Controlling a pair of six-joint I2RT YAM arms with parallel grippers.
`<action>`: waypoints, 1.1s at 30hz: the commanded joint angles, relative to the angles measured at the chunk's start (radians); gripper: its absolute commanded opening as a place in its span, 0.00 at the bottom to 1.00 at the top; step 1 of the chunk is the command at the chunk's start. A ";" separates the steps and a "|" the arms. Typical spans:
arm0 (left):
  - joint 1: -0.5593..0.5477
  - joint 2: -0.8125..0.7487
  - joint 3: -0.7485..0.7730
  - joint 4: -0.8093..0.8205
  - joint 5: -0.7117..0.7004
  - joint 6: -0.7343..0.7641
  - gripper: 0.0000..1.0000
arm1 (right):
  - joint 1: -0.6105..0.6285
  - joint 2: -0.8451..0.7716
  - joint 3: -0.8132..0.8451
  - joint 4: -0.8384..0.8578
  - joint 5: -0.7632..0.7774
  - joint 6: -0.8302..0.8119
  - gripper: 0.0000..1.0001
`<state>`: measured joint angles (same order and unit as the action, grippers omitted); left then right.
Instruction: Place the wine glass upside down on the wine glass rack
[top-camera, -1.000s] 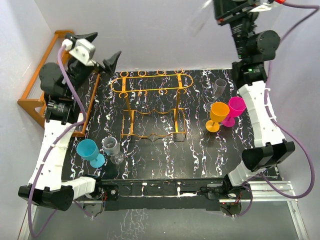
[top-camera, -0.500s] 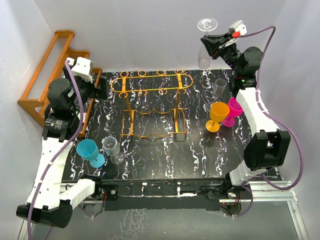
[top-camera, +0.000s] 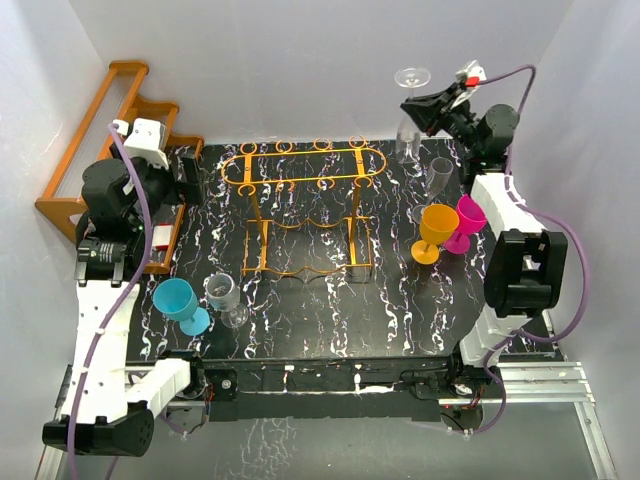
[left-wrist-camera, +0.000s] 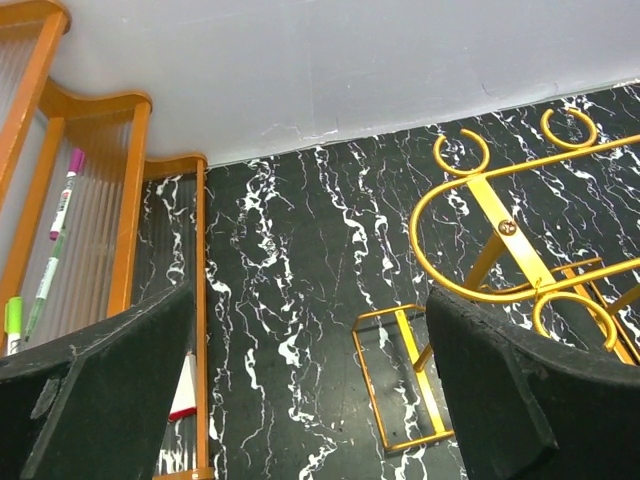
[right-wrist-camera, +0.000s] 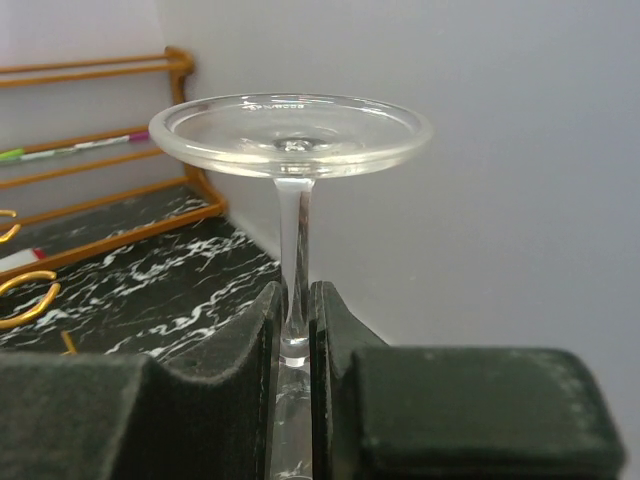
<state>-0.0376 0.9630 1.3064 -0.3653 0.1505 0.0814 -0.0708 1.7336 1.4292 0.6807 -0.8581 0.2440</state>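
**Right claw pinched on the stem of an upturned glass, left claw spread**

Two claws are seen. The right gripper (right-wrist-camera: 295, 330) is pressed onto the thin stem of the wine glass (right-wrist-camera: 290, 135), which is held upside down in the air with its flat round foot on top and its bowl hanging below. From above, the glass (top-camera: 411, 77) is seen near the back wall, above the back edge of the table (top-camera: 320, 300) and to the right of the wine glass rack (top-camera: 300, 183), touching neither. The left gripper (left-wrist-camera: 310, 395) is spread wide with nothing between its dark padded fingers (left-wrist-camera: 100, 390). It is held above the left side of the table, between the two racks.

One wine glass is held, made of clear, smooth glass. Five more vessels are counted standing on the table. A teal cup (top-camera: 176, 300) and a grey glass (top-camera: 220, 292) are set side by side at the near left. An orange goblet (top-camera: 437, 225), a magenta goblet (top-camera: 470, 215) and a smoky clear glass (top-camera: 439, 172) are grouped at the right.

Two racks are present. The wine glass rack is made of thin orange-gold wire, with round loops along its top rails and slim legs. The stepped wooden rack (top-camera: 95, 130) is brown, and three markers (left-wrist-camera: 65, 190) are seen lying in it. The tabletop is black with white marble veining.
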 joint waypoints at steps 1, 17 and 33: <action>0.008 0.049 0.083 -0.099 0.023 -0.013 0.97 | 0.063 0.005 0.022 -0.028 -0.022 -0.060 0.08; 0.073 0.122 0.197 -0.180 0.029 -0.031 0.97 | 0.124 0.093 -0.047 0.045 -0.019 -0.077 0.08; 0.092 0.134 0.168 -0.202 0.056 -0.034 0.97 | 0.128 0.227 -0.064 0.703 -0.213 0.281 0.08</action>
<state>0.0399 1.0992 1.4662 -0.5594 0.1993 0.0586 0.0574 1.9404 1.3403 1.0760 -1.0328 0.4004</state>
